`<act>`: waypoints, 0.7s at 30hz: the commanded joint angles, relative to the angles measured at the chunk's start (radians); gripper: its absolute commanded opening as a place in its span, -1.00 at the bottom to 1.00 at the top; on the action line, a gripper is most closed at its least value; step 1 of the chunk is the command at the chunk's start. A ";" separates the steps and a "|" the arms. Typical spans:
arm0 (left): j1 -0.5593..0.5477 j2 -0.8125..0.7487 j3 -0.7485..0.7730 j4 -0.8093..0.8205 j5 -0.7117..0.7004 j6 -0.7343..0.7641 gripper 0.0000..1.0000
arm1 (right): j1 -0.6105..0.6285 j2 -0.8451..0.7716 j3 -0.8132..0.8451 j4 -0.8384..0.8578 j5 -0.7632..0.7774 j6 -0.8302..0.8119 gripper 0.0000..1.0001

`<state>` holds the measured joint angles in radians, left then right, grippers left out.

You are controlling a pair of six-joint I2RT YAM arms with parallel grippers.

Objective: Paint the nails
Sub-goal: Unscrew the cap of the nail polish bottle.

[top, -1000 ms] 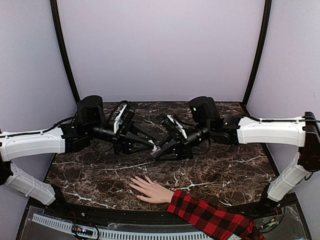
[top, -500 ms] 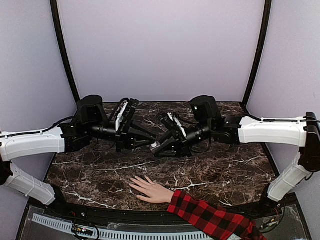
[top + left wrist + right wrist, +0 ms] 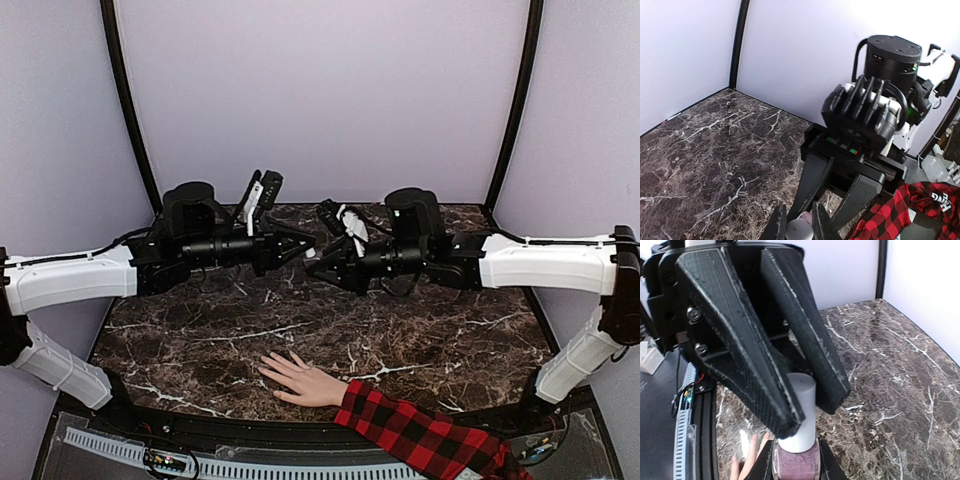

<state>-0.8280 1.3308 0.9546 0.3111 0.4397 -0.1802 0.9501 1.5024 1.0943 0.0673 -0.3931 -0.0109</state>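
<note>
Both arms meet in mid-air above the table's (image 3: 450, 340) centre, tip to tip. The right end effector (image 3: 322, 264) is clenched on the purple-tinted body of a small polish bottle (image 3: 796, 466). The left end effector (image 3: 799, 227) is clamped on its white cap (image 3: 800, 407) from the opposite side, so the two share one object w/ the cap not yet visibly parted from the body. The nails (image 3: 266, 370) sit at the tips of a pale hand (image 3: 305, 380) lying palm-down near the table's near edge, well below the end effectors and toward the arm bases. They are too small to make out individually in the top view. The hand's long axis runs approx. along that near edge — fingers spread and pointing to the left arm's side, red-and-black plaid sleeve (image 3: 420, 435) trailing off to the right. Neither arm is clearly nearer. Since the fingertips face the left side and the left arm has the cap, that arm is prob. the one to come down and toward the bases. Surface: dark marble-pattern top w/ white veins, flat. Room: plain pale-lilac walls (image 3: 320, 100) framed by black poles (image 3: 128, 100).
</note>
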 commanded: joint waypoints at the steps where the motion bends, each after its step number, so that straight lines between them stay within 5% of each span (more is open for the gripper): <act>1: -0.013 0.017 0.005 0.015 -0.211 -0.063 -1.00 | 0.013 0.033 0.040 0.134 0.152 0.069 -0.97; 11: -0.027 0.078 0.049 -0.087 -0.491 -0.195 -1.00 | 0.027 0.111 0.111 0.123 0.436 0.086 -0.97; 21: -0.043 0.143 0.064 -0.072 -0.575 -0.287 -1.00 | 0.042 0.168 0.152 0.131 0.545 0.065 -0.97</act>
<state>-0.8623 1.4559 1.0138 0.2848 -0.0658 -0.4496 0.9936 1.6833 1.1999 0.1078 0.0727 0.0353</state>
